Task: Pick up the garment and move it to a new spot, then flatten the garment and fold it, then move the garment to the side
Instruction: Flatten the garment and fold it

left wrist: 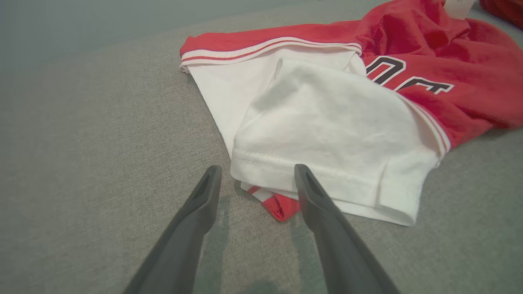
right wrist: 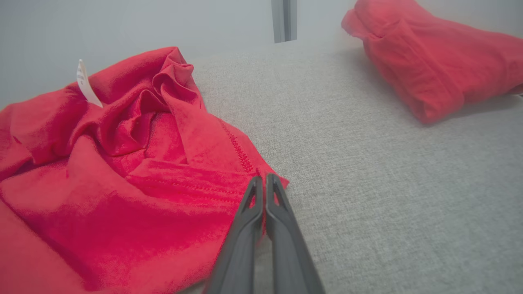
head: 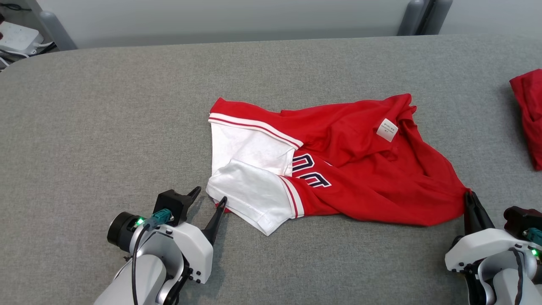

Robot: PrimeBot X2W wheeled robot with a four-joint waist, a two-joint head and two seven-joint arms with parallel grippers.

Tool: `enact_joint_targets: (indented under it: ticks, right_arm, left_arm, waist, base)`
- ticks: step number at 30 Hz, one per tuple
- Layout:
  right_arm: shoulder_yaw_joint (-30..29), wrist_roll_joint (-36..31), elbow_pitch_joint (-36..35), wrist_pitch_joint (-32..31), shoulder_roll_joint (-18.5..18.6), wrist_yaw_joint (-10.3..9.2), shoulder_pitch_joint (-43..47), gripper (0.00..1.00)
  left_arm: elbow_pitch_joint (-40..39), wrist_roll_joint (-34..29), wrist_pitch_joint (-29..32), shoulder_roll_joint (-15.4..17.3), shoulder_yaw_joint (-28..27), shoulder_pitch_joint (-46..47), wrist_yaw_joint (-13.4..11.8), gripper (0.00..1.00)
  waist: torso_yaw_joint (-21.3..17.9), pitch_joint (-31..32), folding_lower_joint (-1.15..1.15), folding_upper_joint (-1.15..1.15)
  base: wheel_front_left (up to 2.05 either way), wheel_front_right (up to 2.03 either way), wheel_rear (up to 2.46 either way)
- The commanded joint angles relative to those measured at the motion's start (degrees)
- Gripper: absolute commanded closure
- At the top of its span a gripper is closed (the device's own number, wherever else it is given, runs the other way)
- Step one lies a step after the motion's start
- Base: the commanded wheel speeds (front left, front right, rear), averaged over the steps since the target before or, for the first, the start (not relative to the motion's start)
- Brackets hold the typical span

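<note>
Head view, right gripper (head: 469, 195) pinching garment (head: 360, 169), left gripper (head: 211, 194) spread beside it

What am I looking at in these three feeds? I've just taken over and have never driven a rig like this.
It is a two-armed robot at a grey table. The wide picture comes from its head, looking down. The other two come from a camera on each wrist, looking along that arm's two dark fingers. A red-and-white jersey lies crumpled in the middle, and another red cloth lies at the right edge. The left gripper is open at the white sleeve, holding nothing. The right gripper is shut on the jersey's near right corner.
</note>
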State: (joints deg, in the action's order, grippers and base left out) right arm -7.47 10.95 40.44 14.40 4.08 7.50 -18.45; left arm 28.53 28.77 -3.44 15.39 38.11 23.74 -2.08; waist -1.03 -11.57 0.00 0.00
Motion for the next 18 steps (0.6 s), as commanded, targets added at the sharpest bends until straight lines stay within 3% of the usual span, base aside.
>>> enact_joint_targets:
  ticks: [1,4,8,11,13,18]
  right_arm:
    - [1.3,0.6,-1.2,0.6,0.7,-0.01,-0.2,1.0]
    - [1.5,0.6,-1.4,0.6,0.9,-0.01,-0.3,1.0]
    - [1.6,0.7,-1.4,0.6,1.0,-0.01,-0.3,1.0]
    - [1.6,0.7,-1.4,0.6,1.2,-0.01,-0.3,1.0]
    - [1.6,0.7,-1.4,0.6,1.3,-0.01,-0.3,1.0]
    - [1.5,0.6,-1.4,0.6,1.5,-0.01,-0.2,1.0]
  left_arm:
    - [-1.0,0.3,0.1,1.5,-1.8,1.1,-0.5,0.08]
    - [-0.1,0.2,0.0,1.5,-1.7,1.4,-0.8,0.09]
    - [1.0,0.4,-0.1,1.2,-1.6,1.9,-0.7,0.33]
    - [1.6,0.5,-0.7,1.0,-1.5,2.3,-0.6,0.61]
    - [2.0,0.3,-1.2,1.0,-1.3,2.6,-0.4,1.0]
    - [2.6,0.1,-2.2,0.9,-0.9,2.9,0.0,1.0]
  waist:
    - [-0.3,-0.1,0.0,0.0]
    - [-0.6,-0.3,0.0,0.0]
    - [-0.9,-0.5,0.0,0.0]
    - [-1.0,-0.6,0.0,0.0]
    - [-1.0,-0.6,0.0,0.0]
    - [-0.9,-0.6,0.0,0.0]
  base:
    - [0.0,0.0,0.0]
    - [0.0,0.0,0.0]
    - [0.0,0.0,0.0]
    - [0.0,0.0,0.0]
    - [0.0,0.0,0.0]
    - [0.0,0.0,0.0]
